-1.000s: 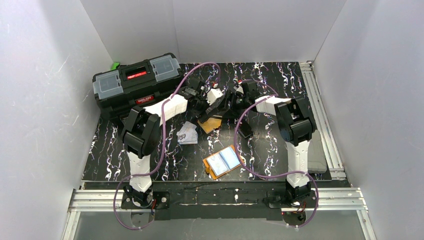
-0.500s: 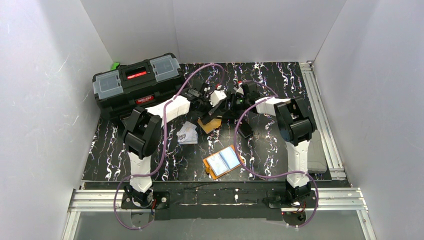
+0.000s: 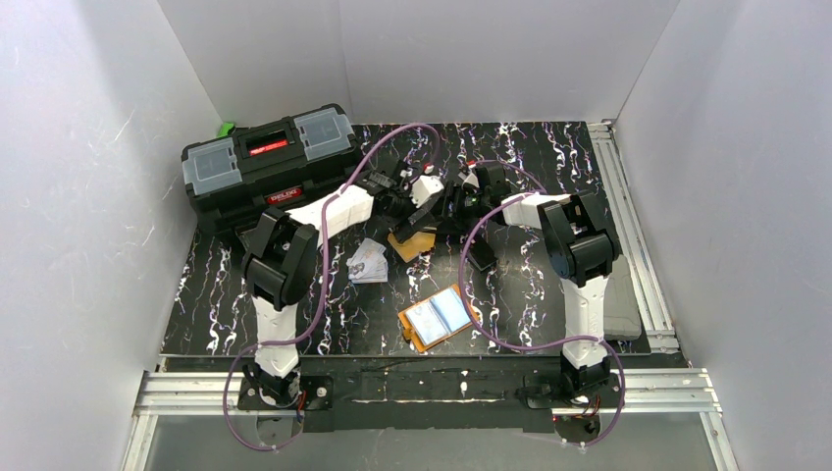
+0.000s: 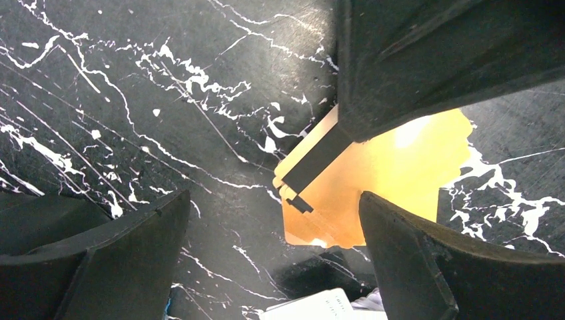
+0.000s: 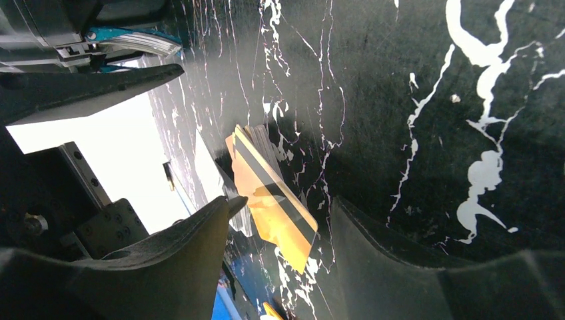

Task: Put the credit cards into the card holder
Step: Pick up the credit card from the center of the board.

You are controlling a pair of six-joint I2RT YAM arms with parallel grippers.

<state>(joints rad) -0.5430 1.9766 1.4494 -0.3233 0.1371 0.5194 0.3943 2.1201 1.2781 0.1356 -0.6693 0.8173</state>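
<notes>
A stack of orange credit cards (image 4: 373, 193) with a dark stripe lies on the black marble table; it shows too in the top view (image 3: 412, 243) and the right wrist view (image 5: 273, 200). My left gripper (image 4: 273, 200) is open just above it, at the cards' left edge. My right gripper (image 5: 283, 203) is open, its fingers either side of the stack; one finger (image 4: 433, 60) covers the cards' far end. Pale white cards (image 3: 368, 262) lie to the left. The orange card holder (image 3: 439, 317) lies open nearer the bases, sleeves up.
A big black toolbox (image 3: 267, 162) stands at the back left. A small black object (image 3: 481, 255) lies right of the orange cards. Both grippers (image 3: 437, 211) are close together at the table's middle. White walls enclose the table; a metal rail (image 3: 628, 235) runs along the right.
The left gripper has edged slightly right toward the right gripper over the orange cards. The cards and the card holder stay about where they were.
</notes>
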